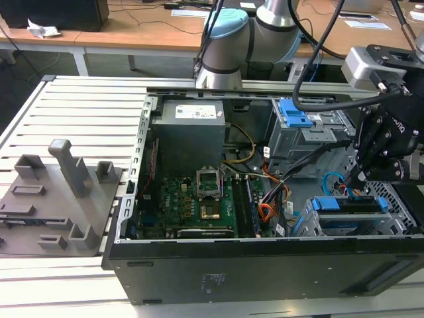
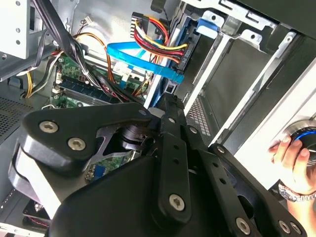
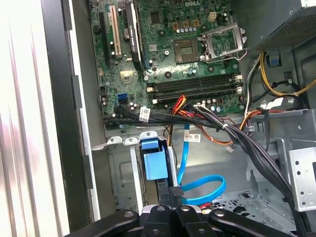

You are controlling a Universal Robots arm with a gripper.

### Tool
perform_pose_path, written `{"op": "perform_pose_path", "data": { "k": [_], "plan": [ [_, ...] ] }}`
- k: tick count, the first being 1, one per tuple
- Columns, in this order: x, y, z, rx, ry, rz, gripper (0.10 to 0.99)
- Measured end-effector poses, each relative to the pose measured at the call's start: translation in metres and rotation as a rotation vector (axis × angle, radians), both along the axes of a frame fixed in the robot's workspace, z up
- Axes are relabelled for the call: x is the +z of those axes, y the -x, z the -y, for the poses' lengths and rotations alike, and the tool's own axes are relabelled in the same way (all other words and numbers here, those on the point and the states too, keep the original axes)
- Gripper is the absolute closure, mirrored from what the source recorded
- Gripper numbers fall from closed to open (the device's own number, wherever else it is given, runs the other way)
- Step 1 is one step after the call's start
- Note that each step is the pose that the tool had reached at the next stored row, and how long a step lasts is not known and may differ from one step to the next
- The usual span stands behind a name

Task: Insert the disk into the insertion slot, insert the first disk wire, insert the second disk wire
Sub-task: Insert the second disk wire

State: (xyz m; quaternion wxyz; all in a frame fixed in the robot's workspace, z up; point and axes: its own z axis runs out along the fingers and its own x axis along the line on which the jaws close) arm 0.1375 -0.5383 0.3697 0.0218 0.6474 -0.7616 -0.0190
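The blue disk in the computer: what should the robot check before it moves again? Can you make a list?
1. The disk sits in the insertion slot: ok.
2. The first disk wire reaches the disk's edge: ok; pushed fully in: cannot tell.
3. The tool is right at the end of the light blue cable: ok.
4. The black cable bundle crosses above the slot, apart from the tool: ok.
5. A person's hand is by the case, near the arm: not ok.
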Motion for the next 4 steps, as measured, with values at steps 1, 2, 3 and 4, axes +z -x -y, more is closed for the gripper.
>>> {"op": "perform_pose_path", "data": {
  "k": [1, 2, 3, 4],
  "plan": [
    [0.0000, 0.0002, 0.0000, 0.000, 0.000, 0.0000, 0.980],
    [0.0000, 0.0003, 0.0000, 0.000, 0.000, 0.0000, 0.980],
    [0.0000, 0.0004, 0.0000, 0.000, 0.000, 0.0000, 0.980],
    [0.0000, 0.0004, 0.0000, 0.000, 0.000, 0.0000, 0.980]
  ]
}}
